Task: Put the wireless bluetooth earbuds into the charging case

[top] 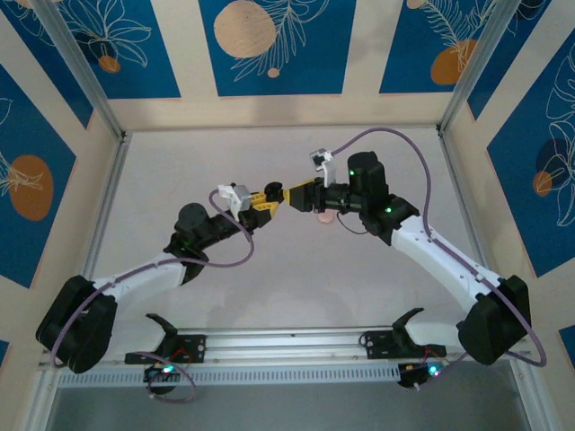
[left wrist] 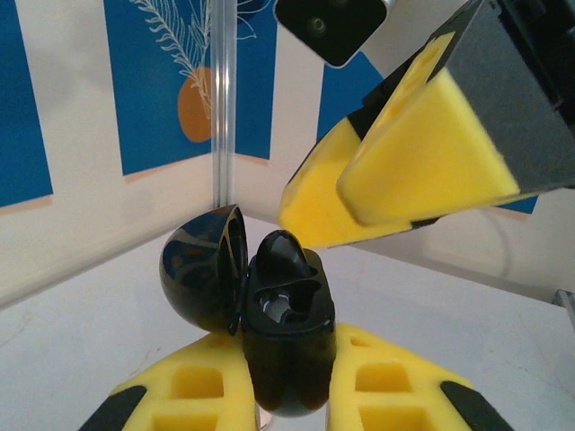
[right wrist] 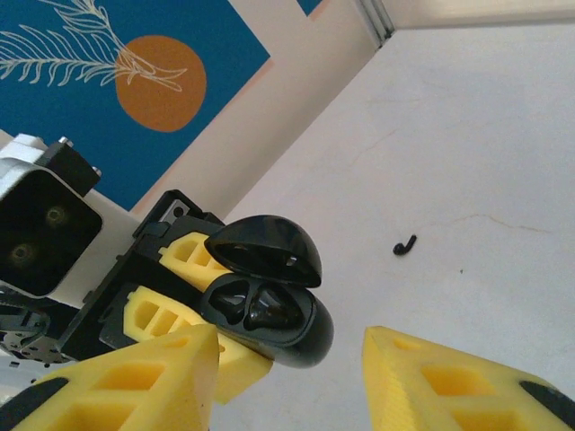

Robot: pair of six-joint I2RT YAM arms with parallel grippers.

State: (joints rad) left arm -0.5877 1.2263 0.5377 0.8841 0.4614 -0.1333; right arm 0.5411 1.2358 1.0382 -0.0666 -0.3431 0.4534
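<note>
Nearest the bases, both arms reach in toward the middle of the table [top: 296, 292], where the case [left wrist: 287, 346] is held. The left gripper [left wrist: 287, 395] meets the case from its left and nearer side. Its jaws are closed on the case's lower body, one yellow pad on each flank. The case stands open, with its lid [left wrist: 202, 269] tipped back on the hinge, to the left of the case in the left wrist view.

Inside the case, one earbud [left wrist: 286, 256] sits in the farther socket, its black top rising above the rim. The nearer socket shows a pale floor.

Just right of the case, the right gripper [right wrist: 289, 350] points at it, jaws parted partway with nothing between them. Its pads [left wrist: 422, 171] hang above and right of the case's mouth, close but not touching.

On the table right of the case, under the right wrist, lies a small pink round thing [top: 325, 216], too blurred to name. Beyond the case in the right wrist view, well apart from it, a tiny black comma-shaped piece lies on the table, seemingly the second earbud [right wrist: 406, 243]. Behind the case stand the blue-and-cream walls [top: 269, 45].
</note>
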